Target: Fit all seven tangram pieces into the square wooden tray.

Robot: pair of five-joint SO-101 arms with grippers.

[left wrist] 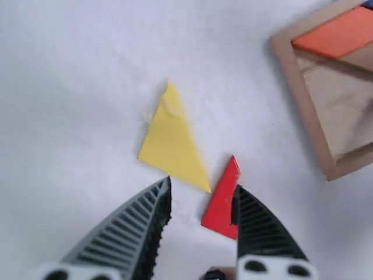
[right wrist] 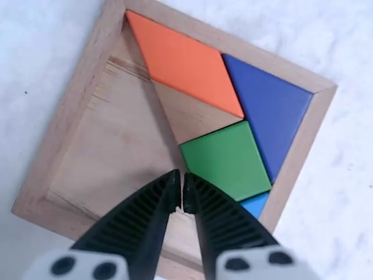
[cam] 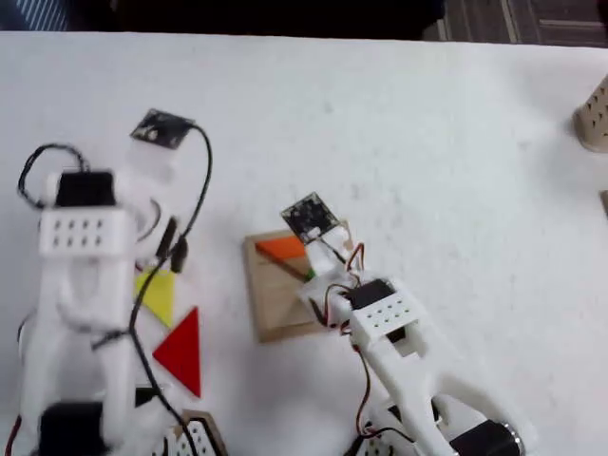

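Two loose pieces, a yellow triangle (left wrist: 172, 149) and a red triangle (left wrist: 223, 201), lie close together on the table (cam: 427, 123) left of the wooden tray (right wrist: 70, 111), with bare table around them; the left gripper (left wrist: 201, 186) hangs over them, jaws spread wide and empty. Inside the tray an orange parallelogram (right wrist: 183, 61), blue triangle (right wrist: 271, 116), green square (right wrist: 227, 157) and small light-blue piece (right wrist: 254, 204) sit edge to edge, leaving the near left floor bare wood. Over that floor hovers the right gripper (right wrist: 182, 178), tips all but touching, gripping nothing.
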